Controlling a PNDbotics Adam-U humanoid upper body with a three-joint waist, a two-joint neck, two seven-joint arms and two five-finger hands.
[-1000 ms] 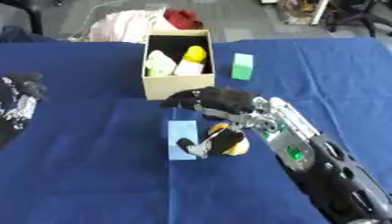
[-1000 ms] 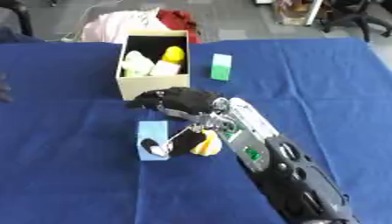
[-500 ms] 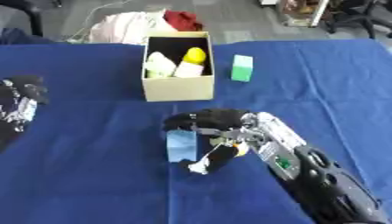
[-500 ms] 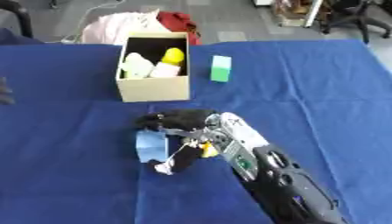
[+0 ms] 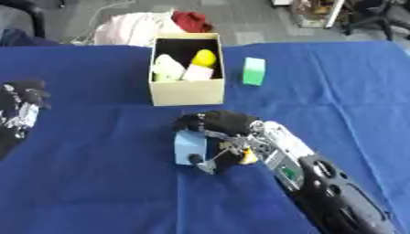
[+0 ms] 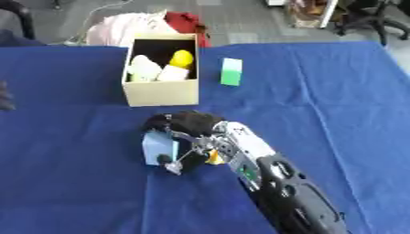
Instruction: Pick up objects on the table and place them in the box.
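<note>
Two robot hands show, and the box [image 5: 186,87] serves as the landmark: a tan cardboard box standing open-topped on the blue-covered surface [image 5: 96,183], toward its far side. Inside the box lie a pale whitish item [image 5: 166,68] on the left and a bottle-like item with a yellow top [image 5: 200,61] on the right, close together. Just right of the box, apart from it, a small green block [image 5: 254,71] stands on the cloth. Behind the box, off the far edge of the surface, sits a heap of pinkish-white and red cloth [image 5: 152,25]. In front of the box, nearer the robot, the right robot hand [image 5: 220,132] comes in from the lower right on a black and silver arm, its dark fingers curled down over the top of a light blue block [image 5: 190,145] that stands on the cloth; the fingers wrap the block's upper edge and right side. A bit of yellow and orange [image 5: 249,157] peeks out just right of the fingers, low against the cloth, too hidden to identify. Well to the left of the box, at the edge of the left eye view, the left robot hand [image 5: 20,109] rests idle above the cloth; I cannot tell how its fingers are set.
</note>
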